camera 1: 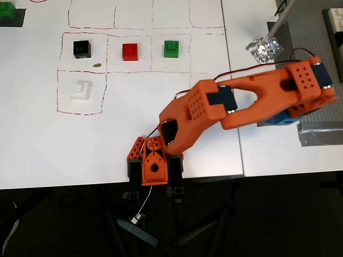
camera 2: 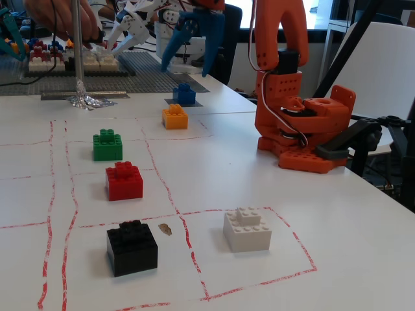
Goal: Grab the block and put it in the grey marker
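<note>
Blue square toy brick with a raised stud [camera 2: 184,92], the block of the task, stands on the flat grey square tape marker [camera 2: 197,102] at the far side of the white table [camera 2: 363,246]. Directly above it hangs the blue two-fingered pincer [camera 2: 189,68] of the orange printed arm [camera 1: 214,110], jaws spread apart and clear of the brick.

Placement thus appears complete; only drawing the arm away seems left.

Counted outward:
- one blue block
- one grey marker
- one orange-yellow brick [camera 2: 175,117] just beside the marker
- one crumpled silver foil [camera 2: 87,101]
- one green brick [camera 2: 107,145]
- one red brick [camera 2: 124,181]
- one black brick [camera 2: 131,247]
- one white brick [camera 2: 247,230]
- a second green brick [camera 1: 6,15] at the overhead view's corner
</note>
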